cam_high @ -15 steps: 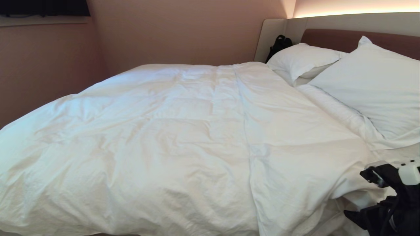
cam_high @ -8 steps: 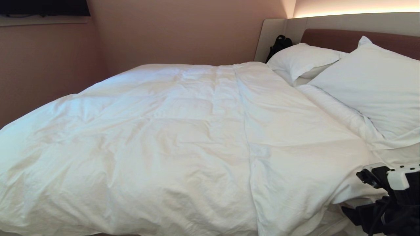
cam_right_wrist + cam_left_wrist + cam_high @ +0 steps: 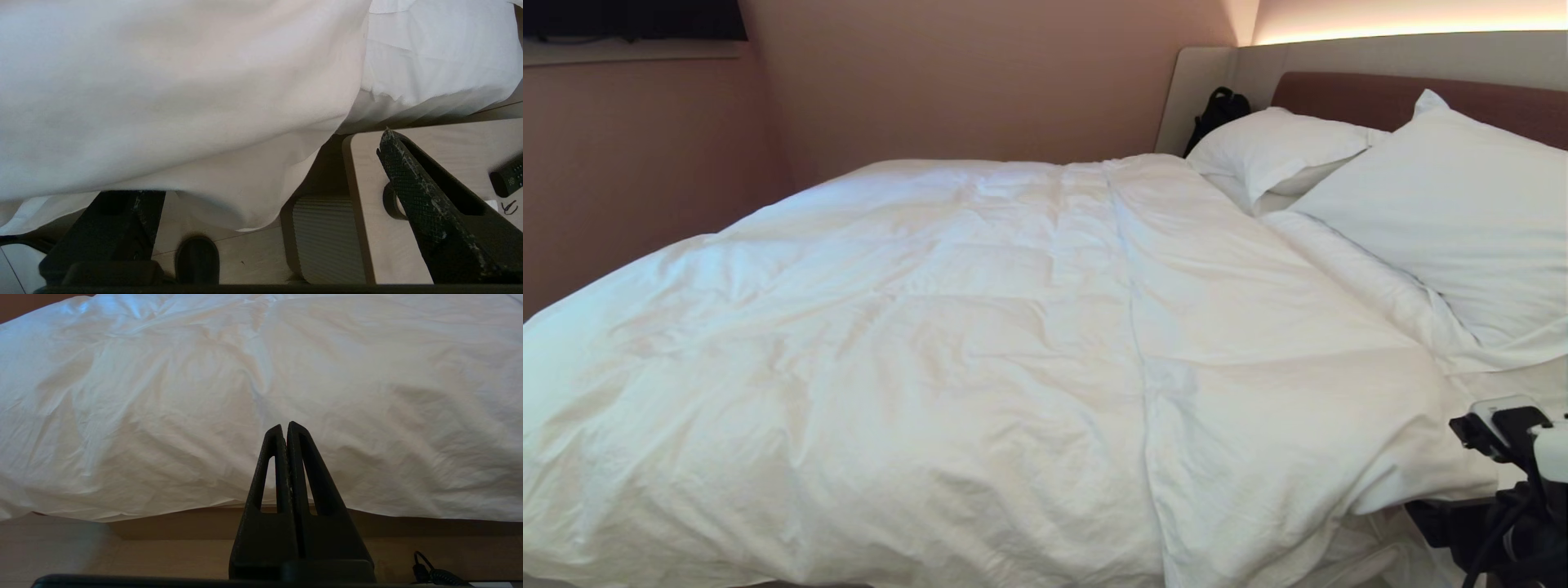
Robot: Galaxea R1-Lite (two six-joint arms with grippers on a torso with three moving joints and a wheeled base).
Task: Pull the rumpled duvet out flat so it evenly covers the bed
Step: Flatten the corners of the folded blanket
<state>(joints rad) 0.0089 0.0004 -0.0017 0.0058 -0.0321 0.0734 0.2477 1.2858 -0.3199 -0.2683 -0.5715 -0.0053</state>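
Right gripper (image 3: 261,179) spread wide, holding nothing, at the duvet (image 3: 980,351) edge.
Soft, bulky, light: pinch the hanging hem just above it; left gripper (image 3: 286,428) closed, idle.

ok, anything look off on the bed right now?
Mostly tidy. The puffy white quilted duvet is still wrinkled, and its near corner by the pillows sags off the mattress edge beside the right gripper, whose fingers are spread, one hidden behind the hanging cloth. A black bag-like object sits against the beige headboard panel.
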